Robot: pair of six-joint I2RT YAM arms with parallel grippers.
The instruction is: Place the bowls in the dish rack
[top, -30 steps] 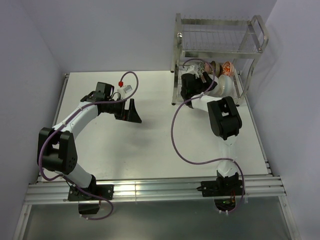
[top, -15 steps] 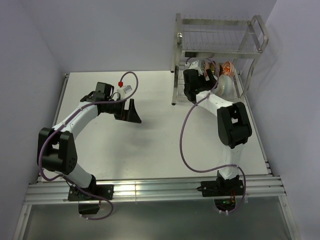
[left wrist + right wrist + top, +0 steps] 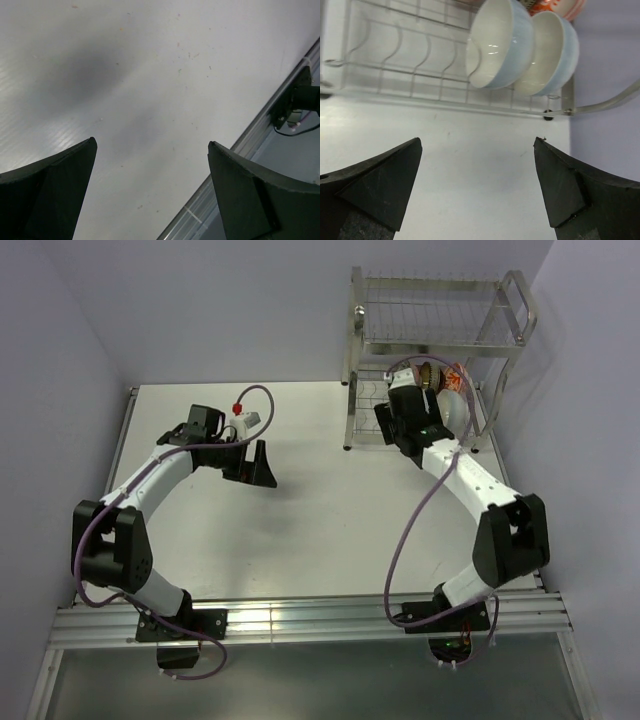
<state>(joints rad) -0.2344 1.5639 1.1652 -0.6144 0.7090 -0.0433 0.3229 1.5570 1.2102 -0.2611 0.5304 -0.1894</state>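
Standing on edge in the lower tier of the dish rack, at the far right corner of the table, two white-and-pale-blue bowls touch, an orange-red bowl behind them. The right gripper hangs just before the rack, fingers spread wide and empty; the left gripper, equally spread, hovers toward the left edge

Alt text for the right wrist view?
Two white-and-pale-blue bowls stand on edge, side by side, in the wire slots of the dish rack, an orange-red patterned bowl partly visible behind them. The right gripper, open and empty, frames the white table in front.
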